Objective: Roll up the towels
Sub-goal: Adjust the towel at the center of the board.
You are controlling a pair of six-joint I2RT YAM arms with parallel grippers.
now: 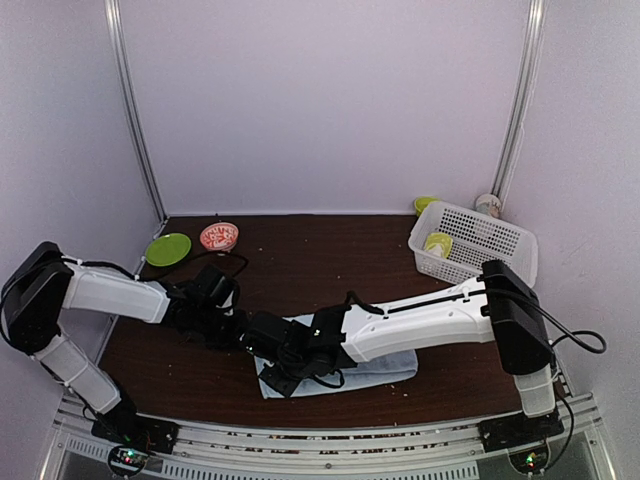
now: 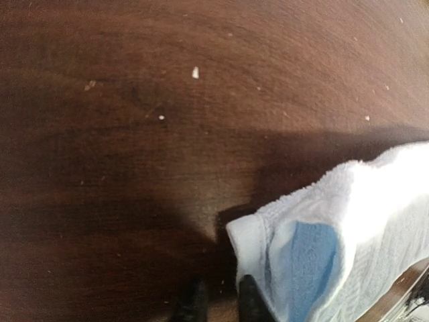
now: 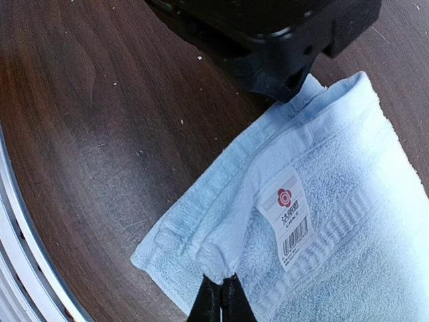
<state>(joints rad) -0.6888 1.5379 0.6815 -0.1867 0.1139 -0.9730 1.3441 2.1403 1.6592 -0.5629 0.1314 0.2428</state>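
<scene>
The left arm (image 1: 115, 292) rises from its base at 7 o'clock, folds at the elbow by the wall and reaches flat toward the middle of the counter (image 1: 320, 260). Beyond it, at 10 o'clock, lie a green plate (image 1: 168, 248) and a red-patterned bowl (image 1: 219, 236), side by side.

The left jaws stand a little apart, with bare dark wood showing between the two black fingers (image 2: 249, 300). The towel's corner touches the right-hand finger and does not lie in the gap. In the right wrist view the same black tip meets that corner at 1 o'clock.

The towel (image 1: 385, 365) lies at 6 o'clock on the counter, near the front edge, mostly under the right arm's wrist. It is pale blue terry, soft and looped, with a flat woven band and a stitched hem. The corner nearest the left jaws is lifted, with a deeper blue shade inside the fold. A white label (image 3: 287, 218) with a red flower mark and a barcode lies on its face.

The right jaws are closed on a puckered bit of the hem at the towel's near edge, fingertips almost meeting.

The right arm (image 1: 420, 320) climbs from 5 o'clock, bends sharply and stretches leftward, low over the towel. A white lattice basket (image 1: 490, 235) sits at 2 o'clock, holding something lime-green, too small to tell.
</scene>
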